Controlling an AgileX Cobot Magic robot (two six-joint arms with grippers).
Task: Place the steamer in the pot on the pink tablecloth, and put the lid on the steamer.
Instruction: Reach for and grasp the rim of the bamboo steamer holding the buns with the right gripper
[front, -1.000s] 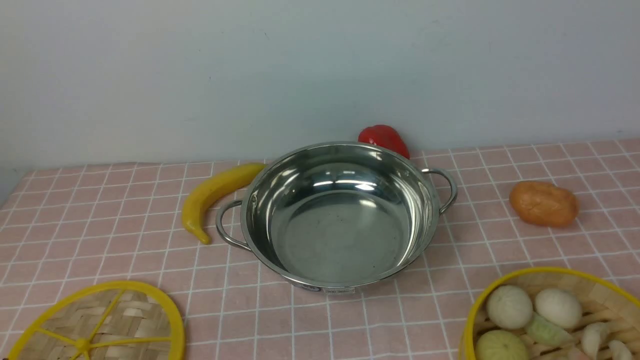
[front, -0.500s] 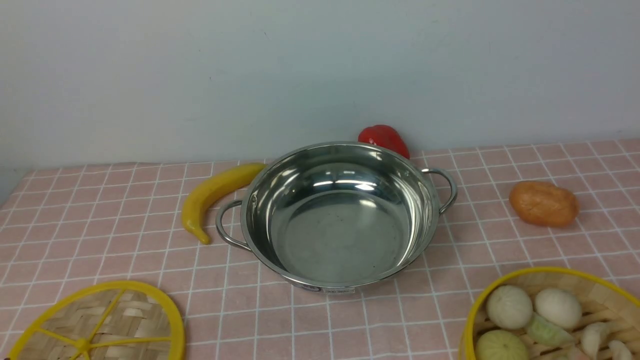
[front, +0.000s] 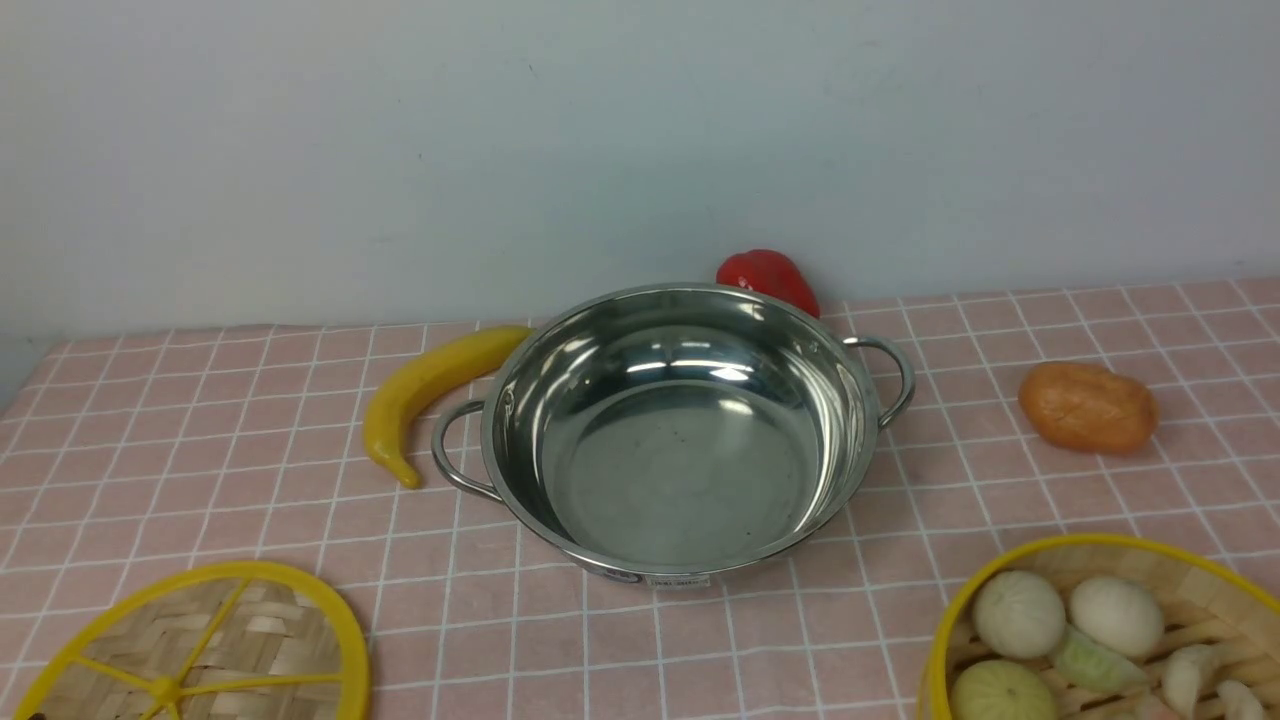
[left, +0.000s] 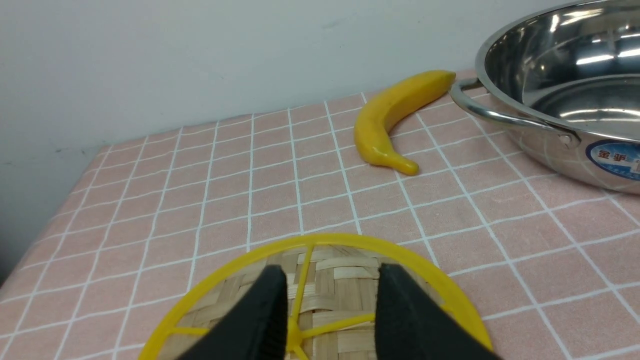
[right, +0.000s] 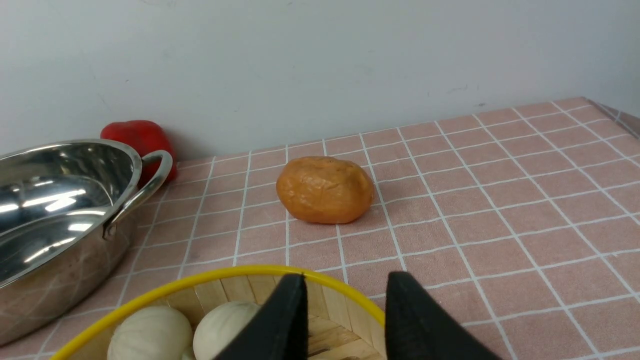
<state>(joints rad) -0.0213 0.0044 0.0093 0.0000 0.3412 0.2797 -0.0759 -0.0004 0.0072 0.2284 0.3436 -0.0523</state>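
The shiny steel pot (front: 680, 470) stands empty in the middle of the pink tablecloth (front: 200, 450). At the near left lies the lid (front: 250, 630), a flat woven disc with yellow spokes. In the left wrist view my left gripper (left: 332, 270) hangs open over the lid (left: 340, 257), near its hub. The steamer (front: 1100, 542) sits at the near right with several pale buns (front: 1020, 612) in it. My right gripper (right: 346, 277) is open short of the steamer's (right: 200, 280) far rim, with neither finger inside. Neither gripper shows in the front view.
A yellow banana (front: 420, 390) lies just left of the pot's left handle. A red pepper (front: 768, 275) sits behind the pot by the wall. An orange lump (front: 1088, 406) lies to the pot's right. The cloth's left edge (left: 45, 235) is near the lid.
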